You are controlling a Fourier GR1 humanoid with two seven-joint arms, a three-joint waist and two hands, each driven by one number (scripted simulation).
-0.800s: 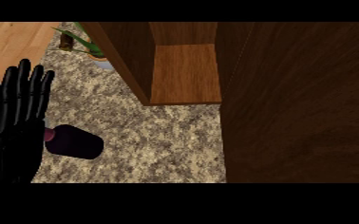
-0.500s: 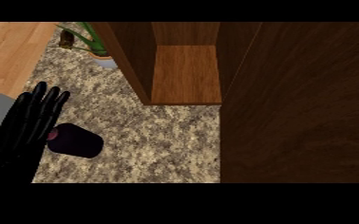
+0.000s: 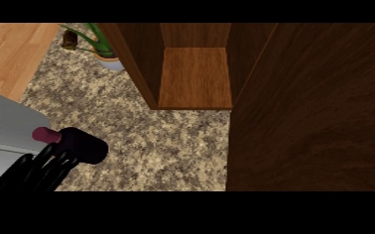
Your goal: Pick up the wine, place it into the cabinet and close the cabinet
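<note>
The speckled stone bench [image 3: 168, 139] is being taken up at the right by the open wooden cabinet [image 3: 194, 79], its door [image 3: 304, 109] swung wide. A potted plant [image 3: 102, 49] is being kept at the far left. Near the left edge, the wine [image 3: 77, 143] is being partly covered by the left hand [image 3: 36, 171], whose fingers [image 3: 62, 161] are being stretched out in front of the dark bottle.

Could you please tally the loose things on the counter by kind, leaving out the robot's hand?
Wine bottle: 1
Potted plant: 1
Total: 2
</note>
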